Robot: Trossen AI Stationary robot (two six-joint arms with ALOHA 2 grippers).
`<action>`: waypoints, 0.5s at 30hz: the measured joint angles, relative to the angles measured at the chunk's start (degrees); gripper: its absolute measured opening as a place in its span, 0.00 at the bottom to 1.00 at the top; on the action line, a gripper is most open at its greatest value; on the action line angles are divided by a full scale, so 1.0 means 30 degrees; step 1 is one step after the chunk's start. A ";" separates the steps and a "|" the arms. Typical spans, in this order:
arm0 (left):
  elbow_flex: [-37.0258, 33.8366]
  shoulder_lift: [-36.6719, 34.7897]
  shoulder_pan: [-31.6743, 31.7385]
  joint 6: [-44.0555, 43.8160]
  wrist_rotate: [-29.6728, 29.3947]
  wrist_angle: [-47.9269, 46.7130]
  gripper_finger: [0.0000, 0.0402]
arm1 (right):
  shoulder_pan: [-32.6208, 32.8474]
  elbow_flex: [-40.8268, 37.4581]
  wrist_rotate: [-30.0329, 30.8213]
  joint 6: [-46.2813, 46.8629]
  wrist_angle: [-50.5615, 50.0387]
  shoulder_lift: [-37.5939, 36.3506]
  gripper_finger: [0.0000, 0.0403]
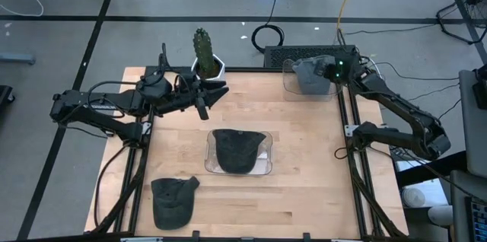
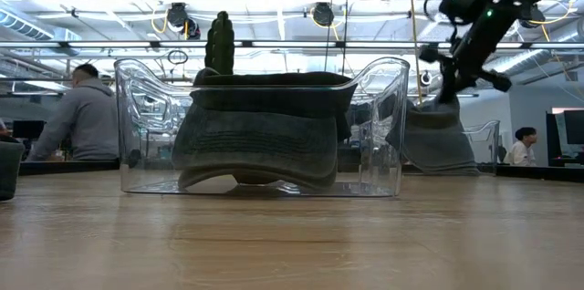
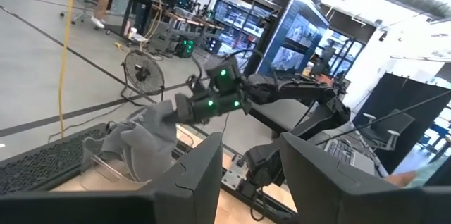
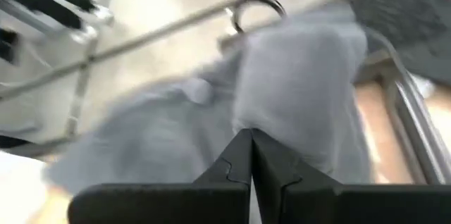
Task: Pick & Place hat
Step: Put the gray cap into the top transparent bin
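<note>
A grey hat (image 1: 308, 76) sits in a clear bin (image 1: 289, 82) at the table's far right corner. My right gripper (image 1: 323, 71) is above the bin and shut on the hat. In the low view the hat (image 2: 436, 139) rises to a peak under the gripper (image 2: 447, 94). A dark hat (image 1: 237, 149) lies in a second clear bin (image 1: 266, 167) at the table's middle. Another dark hat (image 1: 172, 200) lies flat on the table at the near left. My left gripper (image 1: 213, 96) hangs open and level above the far left, holding nothing. My right gripper pinches a raised fold of the grey hat's cloth (image 4: 243, 122) between its two shut fingers. The fingers slant down from the table's right side. The hat hangs below them, drawn up to a peak (image 2: 440, 106), with its lower part still inside the bin.
A cactus in a white pot (image 1: 204, 53) stands at the far edge, just behind my left gripper. Wooden tabletop (image 1: 319, 189) shows between the bins and the near edge. People sit at desks in the room beyond the table.
</note>
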 joint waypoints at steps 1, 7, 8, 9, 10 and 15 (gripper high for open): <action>0.0000 0.0000 -0.0059 0.0001 0.0006 -0.0015 0.38 | 0.0030 0.0000 -0.0001 -0.0056 0.0419 -0.0291 0.00; 0.0000 0.0000 -0.0233 0.0338 -0.0030 -0.0036 0.38 | 0.0614 0.0000 -0.0088 -0.0368 0.1850 -0.1716 0.00; 0.0000 0.0000 -0.0232 0.0410 -0.0037 -0.0034 0.38 | 0.0801 0.0000 -0.0104 -0.0504 0.1904 -0.1792 0.00; 0.0000 0.0000 -0.0225 0.0444 -0.0044 -0.0034 0.38 | 0.1026 0.0000 -0.0117 -0.0627 0.1853 -0.1822 0.00; 0.0000 0.0000 -0.0160 0.0465 -0.0044 -0.0034 0.38 | 0.1260 0.0000 -0.0109 -0.0711 0.1615 -0.1790 0.00; 0.0000 0.0000 0.0377 0.0469 -0.0054 -0.0027 0.38 | 0.2083 0.0000 -0.0047 -0.0716 -0.0311 -0.0370 0.00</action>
